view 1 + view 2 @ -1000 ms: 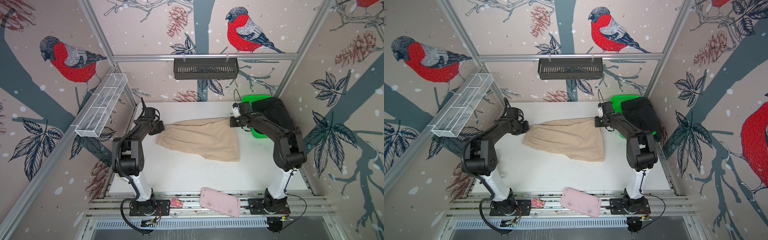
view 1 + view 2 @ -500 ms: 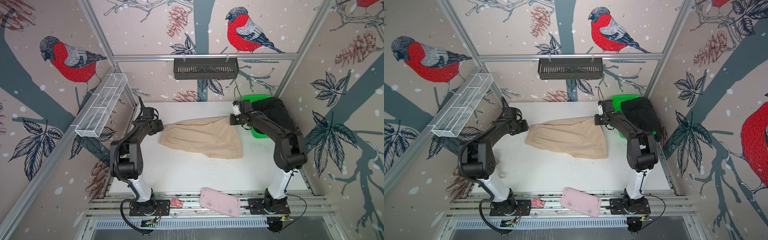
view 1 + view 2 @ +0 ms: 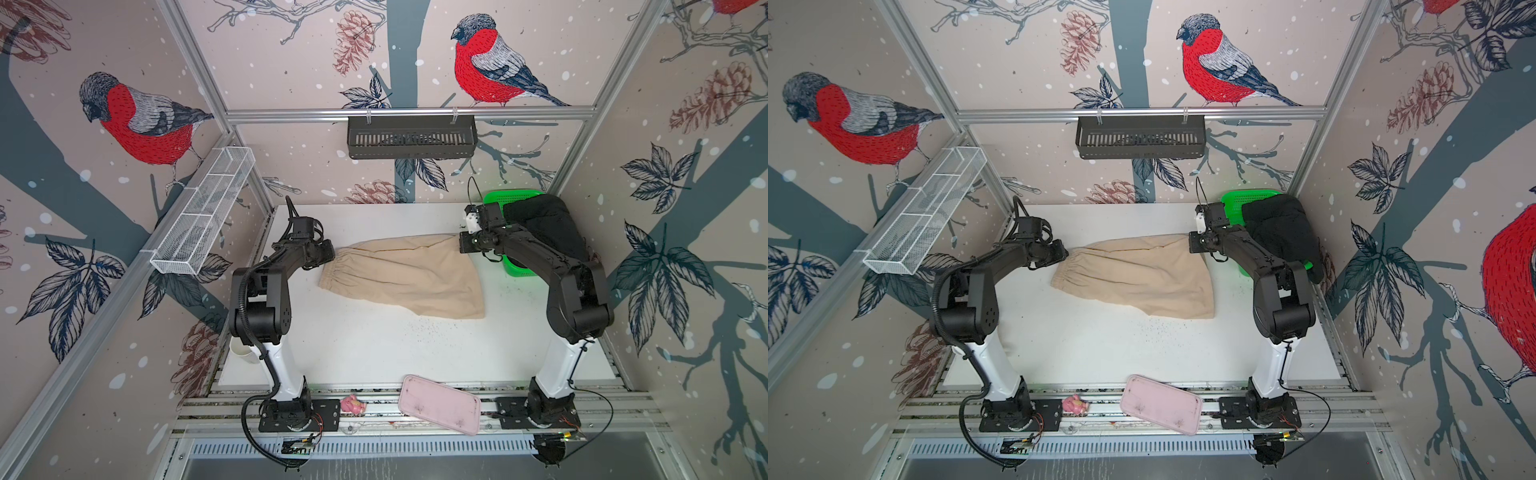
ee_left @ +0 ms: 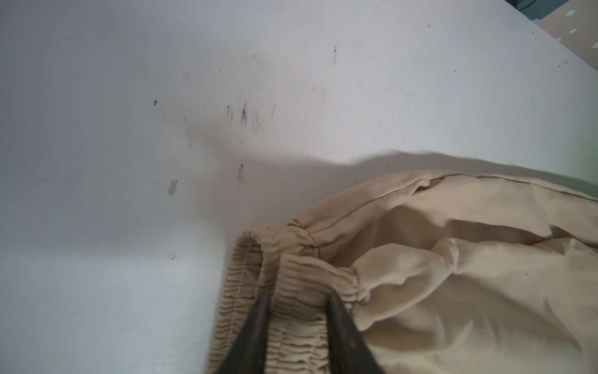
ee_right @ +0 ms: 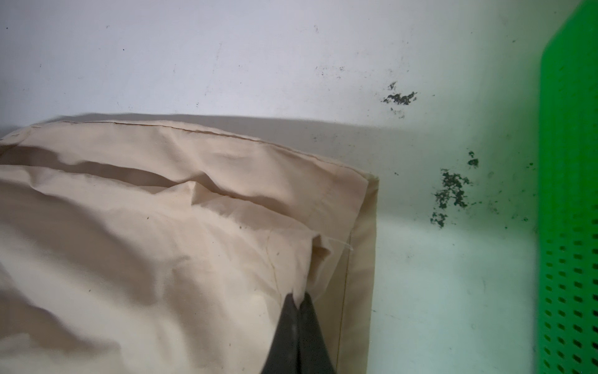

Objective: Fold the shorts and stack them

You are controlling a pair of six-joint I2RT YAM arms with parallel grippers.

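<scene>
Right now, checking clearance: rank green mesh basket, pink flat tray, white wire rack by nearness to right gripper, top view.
1. Green mesh basket, beside the right gripper.
2. Pink flat tray, front edge.
3. White wire rack, left wall.

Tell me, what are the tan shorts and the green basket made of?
The tan shorts look like soft, matte woven cloth: they wrinkle loosely and bunch into tiny ridges at the stretchy waist. The green basket is probably hard plastic: bright, smooth, slightly shiny, with neat rows of small holes.
</scene>
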